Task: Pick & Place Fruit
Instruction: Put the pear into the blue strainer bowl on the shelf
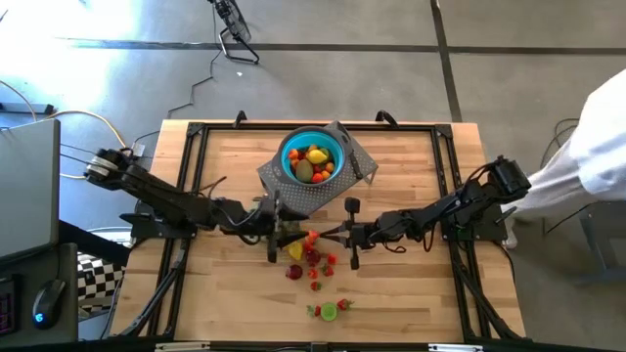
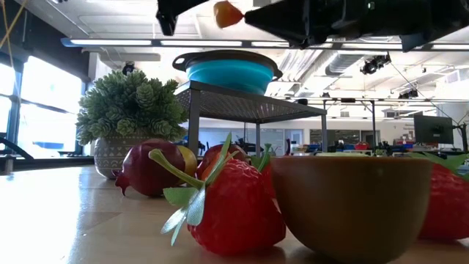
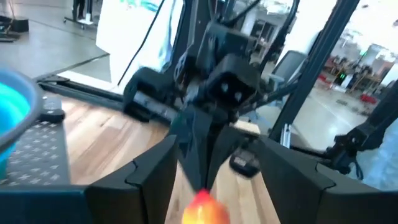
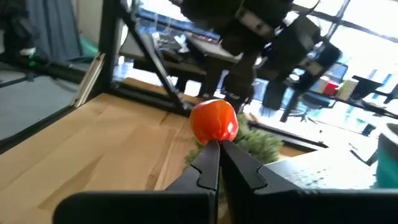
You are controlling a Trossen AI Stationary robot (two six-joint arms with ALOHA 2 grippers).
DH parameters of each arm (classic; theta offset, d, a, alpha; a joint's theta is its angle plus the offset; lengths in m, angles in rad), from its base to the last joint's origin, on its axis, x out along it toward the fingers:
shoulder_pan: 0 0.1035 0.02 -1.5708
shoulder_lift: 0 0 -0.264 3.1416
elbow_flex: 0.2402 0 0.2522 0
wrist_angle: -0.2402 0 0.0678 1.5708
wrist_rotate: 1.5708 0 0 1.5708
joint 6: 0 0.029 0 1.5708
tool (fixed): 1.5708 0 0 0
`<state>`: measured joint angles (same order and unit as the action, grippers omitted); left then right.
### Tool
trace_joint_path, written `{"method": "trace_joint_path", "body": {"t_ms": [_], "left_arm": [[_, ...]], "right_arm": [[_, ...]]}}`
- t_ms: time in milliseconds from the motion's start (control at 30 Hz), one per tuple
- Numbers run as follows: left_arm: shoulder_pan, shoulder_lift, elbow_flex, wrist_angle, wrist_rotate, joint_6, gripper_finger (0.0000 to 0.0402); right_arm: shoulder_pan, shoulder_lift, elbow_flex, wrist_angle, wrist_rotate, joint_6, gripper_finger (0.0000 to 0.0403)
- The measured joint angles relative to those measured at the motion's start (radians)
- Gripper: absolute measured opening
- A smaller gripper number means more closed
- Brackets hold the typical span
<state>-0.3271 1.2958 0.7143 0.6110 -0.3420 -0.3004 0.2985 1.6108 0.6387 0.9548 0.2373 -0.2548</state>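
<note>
Pinching an orange-red fruit by its very edge, the right claw holds it above the desk, facing the left claw, half open; that thin grip could let it drop short of the blue bowl.

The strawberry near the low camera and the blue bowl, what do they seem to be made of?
The strawberry looks like moulded plastic: glossy, even red skin and stiff, flat leaves. The blue bowl seems to be soft silicone or plastic, smooth and matte with a grey rim, though the look leaves this open.
</note>
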Motion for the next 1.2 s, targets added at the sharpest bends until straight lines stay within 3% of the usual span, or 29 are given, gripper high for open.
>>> {"method": "trace_joint_path", "body": {"t_ms": [167, 300, 433, 800, 1033, 1200], "left_arm": [[0.0, -0.053, 0.0, -0.082, 0.0, 0.004, 0.0218], [0.0, -0.064, 0.0, -0.11, 0.001, -0.013, 0.0218], [0.0, -0.08, 0.0, -0.151, 0.002, 0.005, 0.0218], [-0.079, -0.227, 0.0, -0.273, 0.009, 0.08, 0.0218], [-0.154, -0.26, 0.0, -0.319, -0.139, 0.146, 0.0218], [-0.165, -0.26, 0.0, -0.345, -0.173, 0.139, 0.0218]], "right_arm": [[0.0, -0.048, 0.064, -0.153, 0.083, 0.021, 0.0003], [-0.009, -0.066, 0.204, -0.464, 0.162, 0.016, 0.0003], [-0.041, -0.066, 0.335, -0.705, 0.178, 0.02, 0.0003], [-0.156, -0.106, 0.478, -0.881, 0.163, 0.015, 0.0003], [-0.278, -0.129, 0.571, -1.063, 0.191, 0.016, 0.0003], [-0.365, -0.126, 0.603, -1.213, 0.192, 0.02, 0.0003]]}}
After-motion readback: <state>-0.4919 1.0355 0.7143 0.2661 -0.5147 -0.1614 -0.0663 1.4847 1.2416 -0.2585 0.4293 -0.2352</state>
